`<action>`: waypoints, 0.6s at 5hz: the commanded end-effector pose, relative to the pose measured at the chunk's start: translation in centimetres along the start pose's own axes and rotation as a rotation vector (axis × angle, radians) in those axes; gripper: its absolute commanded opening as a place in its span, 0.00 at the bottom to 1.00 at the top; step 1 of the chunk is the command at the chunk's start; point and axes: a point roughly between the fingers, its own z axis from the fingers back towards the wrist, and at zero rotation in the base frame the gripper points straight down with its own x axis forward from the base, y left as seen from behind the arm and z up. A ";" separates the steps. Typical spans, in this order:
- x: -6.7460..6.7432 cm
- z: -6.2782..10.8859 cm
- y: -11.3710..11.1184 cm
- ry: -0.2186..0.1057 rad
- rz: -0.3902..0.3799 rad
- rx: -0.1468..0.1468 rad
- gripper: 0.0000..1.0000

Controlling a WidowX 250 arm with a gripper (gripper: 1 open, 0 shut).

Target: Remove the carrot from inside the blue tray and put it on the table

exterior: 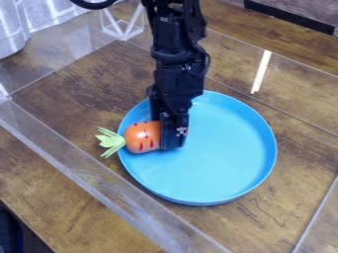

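The orange carrot (140,136) lies at the left rim of the round blue tray (231,148), its green leafy top (109,141) sticking out over the dark wooden table (73,94). My black gripper (164,128) points straight down at the carrot's right end. Its fingers (175,126) are closed against the carrot, whose tip is hidden between them. The carrot sits low, at about rim height.
A clear transparent panel (79,168) runs along the near-left edge of the table, close to the carrot's leaves. A clear object (11,35) stands at the far left corner. Bare wood lies left of and behind the tray.
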 end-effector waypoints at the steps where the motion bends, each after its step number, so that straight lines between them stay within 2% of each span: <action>1: 0.9 1.9 0.3 -0.052 -0.016 0.037 0.00; 3: 1.4 2.3 -0.1 -0.057 -0.032 0.031 0.00</action>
